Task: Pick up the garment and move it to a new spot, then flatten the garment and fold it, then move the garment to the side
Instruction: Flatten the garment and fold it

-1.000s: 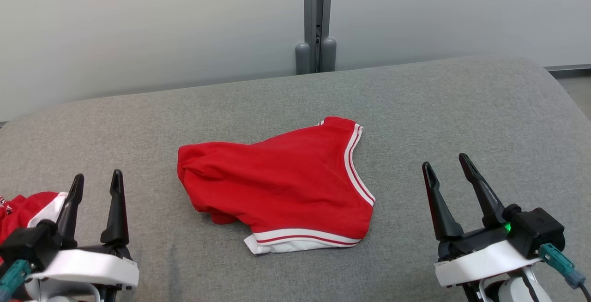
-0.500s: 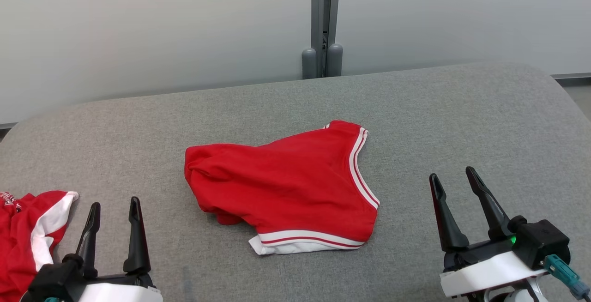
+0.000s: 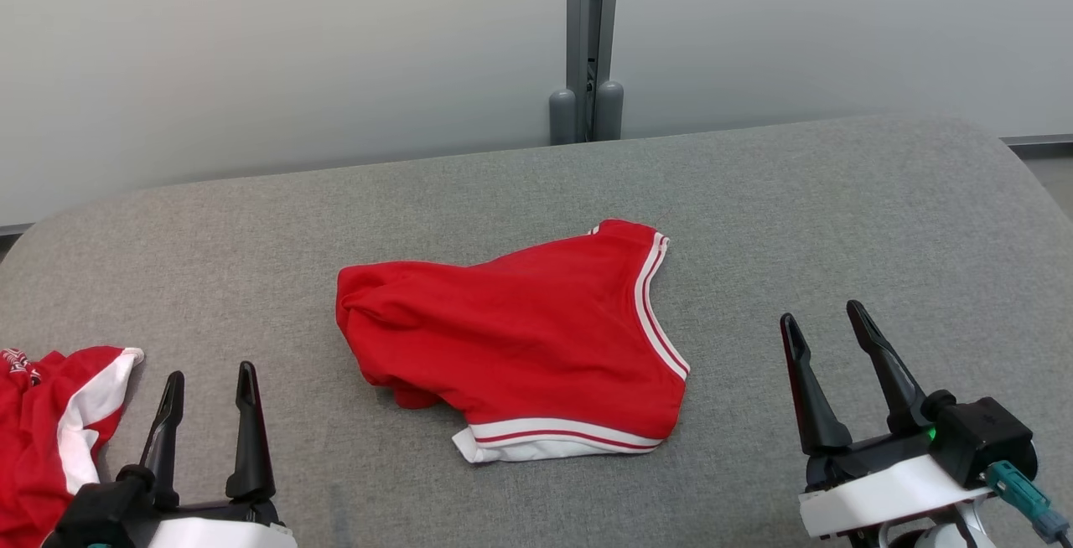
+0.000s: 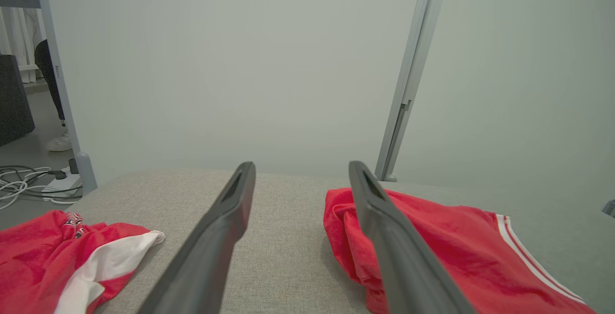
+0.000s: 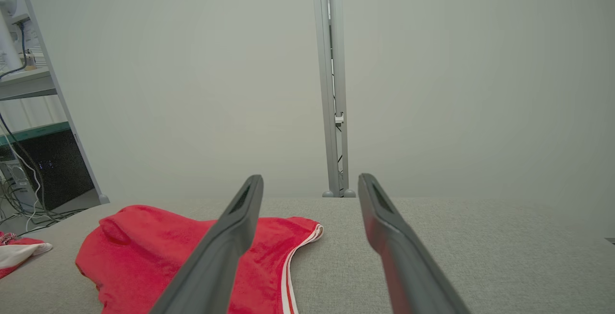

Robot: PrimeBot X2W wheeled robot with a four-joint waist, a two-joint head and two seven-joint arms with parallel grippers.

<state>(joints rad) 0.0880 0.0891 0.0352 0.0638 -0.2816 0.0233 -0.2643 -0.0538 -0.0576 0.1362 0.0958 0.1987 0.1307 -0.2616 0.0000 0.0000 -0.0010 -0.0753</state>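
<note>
The grey padded surface (image 3: pixel 838 196) spans the head view, backed at 12 o'clock by a pale wall (image 3: pixel 251 54). The red garment (image 3: pixel 520 338) lies crumpled at the middle of the surface, its white-striped hems facing 3 and 6 o'clock, and neither gripper touches it. A second red-and-white cloth (image 3: pixel 42 431) is bunched at 8 o'clock. The right gripper (image 3: pixel 821 313) sits at 4 o'clock, fingers spread and empty. The left gripper (image 3: pixel 209 372) sits at 7 o'clock between the two cloths, likewise spread and empty. A grey post (image 3: pixel 585 37) stands at 12 o'clock.
</note>
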